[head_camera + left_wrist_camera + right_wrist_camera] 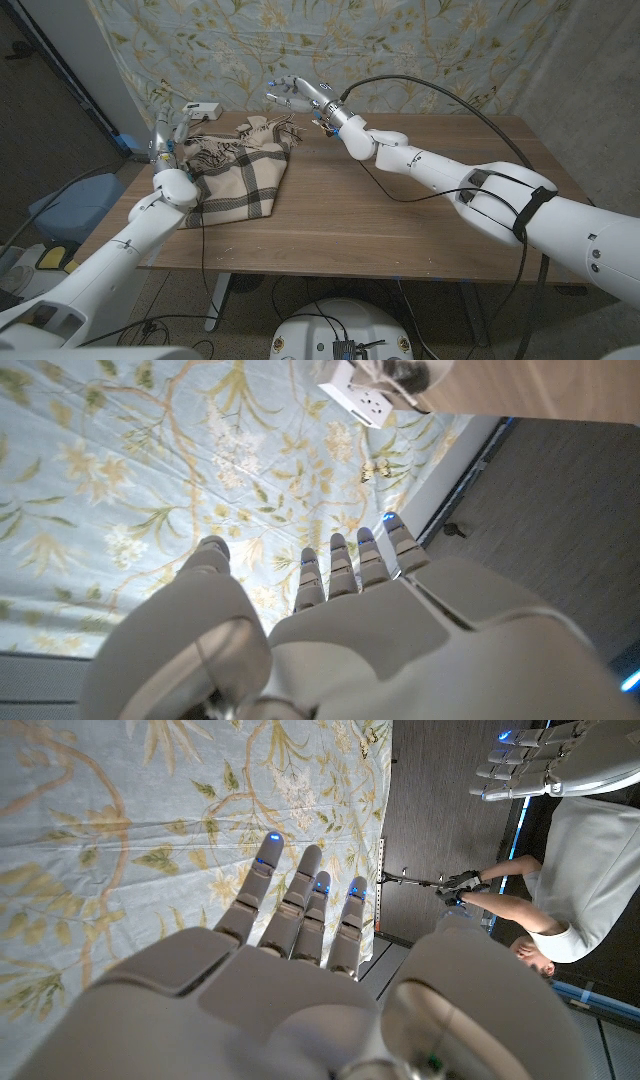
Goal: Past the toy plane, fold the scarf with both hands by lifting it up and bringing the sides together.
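left hand point(172, 135) fingers spread, empty | right hand point(293, 96) spread, empty | scarf point(238, 172) on table

My beige plaid fringed woven scarf point(238, 172) lies bunched on the tabletop point(400, 225) (far left corner), folded over itself.

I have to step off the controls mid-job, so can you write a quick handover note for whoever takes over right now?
Left hand: raised over the scarf's far left edge, fingers apart, holding nothing.
Right hand: in the air past the scarf's far right corner, fingers spread, holding nothing.
Scarf: beige plaid, lying in a rumpled heap on the table's left part, fringe toward the far edge. A white power strip sits behind it.
Toy plane: I cannot make one out.
Done: the scarf looks roughly bunched or folded, and both hands are off it.
Left: check the fold; if loose, regrasp both sides, lift, bring them together.
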`<state>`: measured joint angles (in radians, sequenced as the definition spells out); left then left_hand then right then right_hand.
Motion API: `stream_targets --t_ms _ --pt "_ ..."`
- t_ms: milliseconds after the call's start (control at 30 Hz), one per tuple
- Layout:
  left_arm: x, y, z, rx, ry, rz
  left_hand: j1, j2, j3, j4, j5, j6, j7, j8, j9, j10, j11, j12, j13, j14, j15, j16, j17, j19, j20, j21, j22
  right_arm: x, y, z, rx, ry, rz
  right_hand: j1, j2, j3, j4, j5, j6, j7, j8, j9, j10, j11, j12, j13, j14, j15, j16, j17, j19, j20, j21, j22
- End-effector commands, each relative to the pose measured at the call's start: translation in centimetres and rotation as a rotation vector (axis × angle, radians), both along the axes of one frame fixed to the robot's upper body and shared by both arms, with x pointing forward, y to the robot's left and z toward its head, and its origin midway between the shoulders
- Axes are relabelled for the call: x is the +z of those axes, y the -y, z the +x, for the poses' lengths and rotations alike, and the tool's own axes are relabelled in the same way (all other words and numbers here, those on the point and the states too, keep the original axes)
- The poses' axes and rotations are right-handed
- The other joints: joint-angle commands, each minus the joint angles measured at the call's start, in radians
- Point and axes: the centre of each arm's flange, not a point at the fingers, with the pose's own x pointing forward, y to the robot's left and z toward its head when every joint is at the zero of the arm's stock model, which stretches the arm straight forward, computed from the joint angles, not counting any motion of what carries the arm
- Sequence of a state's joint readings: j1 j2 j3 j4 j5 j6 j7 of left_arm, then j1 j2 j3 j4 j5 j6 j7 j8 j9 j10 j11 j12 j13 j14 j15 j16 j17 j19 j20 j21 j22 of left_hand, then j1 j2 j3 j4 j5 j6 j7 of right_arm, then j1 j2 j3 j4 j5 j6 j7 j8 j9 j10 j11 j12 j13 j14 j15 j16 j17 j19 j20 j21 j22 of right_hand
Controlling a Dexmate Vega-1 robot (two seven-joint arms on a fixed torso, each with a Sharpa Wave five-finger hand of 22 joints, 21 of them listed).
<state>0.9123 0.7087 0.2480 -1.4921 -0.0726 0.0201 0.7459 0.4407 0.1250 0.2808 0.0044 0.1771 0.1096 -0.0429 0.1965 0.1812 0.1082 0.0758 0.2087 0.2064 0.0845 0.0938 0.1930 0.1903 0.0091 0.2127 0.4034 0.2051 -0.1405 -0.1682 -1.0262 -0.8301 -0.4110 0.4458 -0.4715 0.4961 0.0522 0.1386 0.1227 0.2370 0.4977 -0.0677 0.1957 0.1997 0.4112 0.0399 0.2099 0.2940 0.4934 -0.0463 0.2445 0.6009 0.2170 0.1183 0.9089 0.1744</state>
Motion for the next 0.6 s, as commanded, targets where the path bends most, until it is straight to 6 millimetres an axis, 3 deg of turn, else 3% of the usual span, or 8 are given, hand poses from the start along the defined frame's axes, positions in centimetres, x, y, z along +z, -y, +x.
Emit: stream_targets --t_ms 33,200,600 --pt "1.8 3.4 -2.8 -0.312 0.177 0.117 -0.009 0.006 0.003 0.007 -0.001 0.003 -0.015 0.001 0.002 -0.001 -0.013 0.001 0.0 -0.006 -0.012 -0.003 -0.001 0.012 0.0 0.007 0.002 1.1 3.6 0.0 0.11 -0.166 0.057 0.0 0.009 0.001 -0.009 -0.005 -0.02 -0.004 -0.006 0.003 -0.028 -0.001 -0.012 -0.003 -0.027 0.009 -0.016 -0.018 -0.015 0.003 -0.017 0.0" --pt "2.1 4.8 -3.2 -0.403 0.188 0.151 -0.012 0.01 0.005 0.009 -0.001 0.003 -0.025 -0.001 0.001 -0.005 -0.018 -0.001 -0.002 -0.008 -0.015 -0.004 -0.002 0.013 -0.003 0.007 0.001 1.1 5.5 -0.3 0.153 -0.221 0.11 -0.002 0.012 0.003 -0.011 -0.007 -0.029 -0.004 -0.006 0.003 -0.037 0.002 -0.014 -0.006 -0.042 0.015 -0.024 -0.027 -0.026 0.007 -0.027 -0.001" --pt "2.1 6.9 -3.8 -0.611 0.203 0.164 -0.019 0.021 0.01 0.013 0.001 0.018 -0.02 0.002 0.001 0.01 -0.017 0.004 -0.006 0.004 -0.023 0.0 -0.005 0.024 -0.016 0.009 0.0 0.2 10.6 -2.0 0.204 -0.315 0.242 0.018 0.032 0.021 -0.026 -0.011 -0.03 0.011 -0.002 0.003 -0.012 0.013 -0.003 -0.011 -0.044 0.029 -0.028 -0.046 -0.03 0.008 -0.042 -0.001"
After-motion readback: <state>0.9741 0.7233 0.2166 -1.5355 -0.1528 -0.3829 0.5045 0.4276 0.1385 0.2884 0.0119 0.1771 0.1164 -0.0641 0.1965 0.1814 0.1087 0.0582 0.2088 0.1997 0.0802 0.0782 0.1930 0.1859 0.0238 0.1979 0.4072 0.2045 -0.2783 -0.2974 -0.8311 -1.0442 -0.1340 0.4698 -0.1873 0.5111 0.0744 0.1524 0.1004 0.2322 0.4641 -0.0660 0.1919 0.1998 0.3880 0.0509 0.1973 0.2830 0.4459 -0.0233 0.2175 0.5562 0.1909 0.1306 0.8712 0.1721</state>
